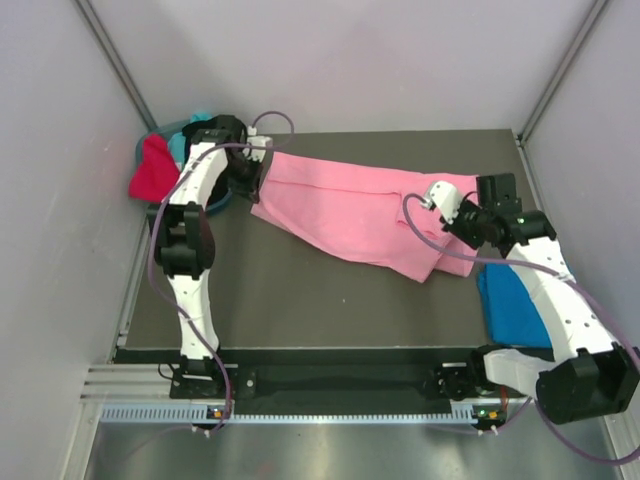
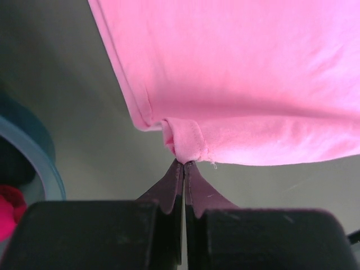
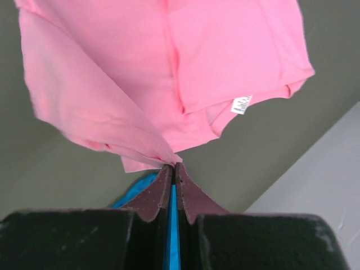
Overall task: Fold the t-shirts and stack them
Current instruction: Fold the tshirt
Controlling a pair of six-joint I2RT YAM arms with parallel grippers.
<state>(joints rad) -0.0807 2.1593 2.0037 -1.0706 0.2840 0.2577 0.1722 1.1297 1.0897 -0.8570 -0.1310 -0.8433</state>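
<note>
pink t-shirt [image 1: 370,215]: stretching across the far half of the dark table [image 1: 300,290], from far left over to the right, bunching up and folding over itself at the right end

left gripper [image 2: 184,163]: sitting at the far left end of the tee, jaws clenching tight on a stitched hem corner, fabric hanging off the tips

right gripper [image 3: 173,165]: sitting at the right end, jaws pinching a gathered edge of the same pink tee, no gap showing between them

neck tag [image 3: 242,104]: small white one, poking out at the collar, facing the right wrist cam

blue t-shirt [image 1: 515,305]: lying at the right edge of the table, partly hiding under the right arm, apart from the pink one

red t-shirt [image 1: 155,168]: spilling out of the round bin [image 2: 34,163] at the far left, some teal fabric sitting just beside it
</note>
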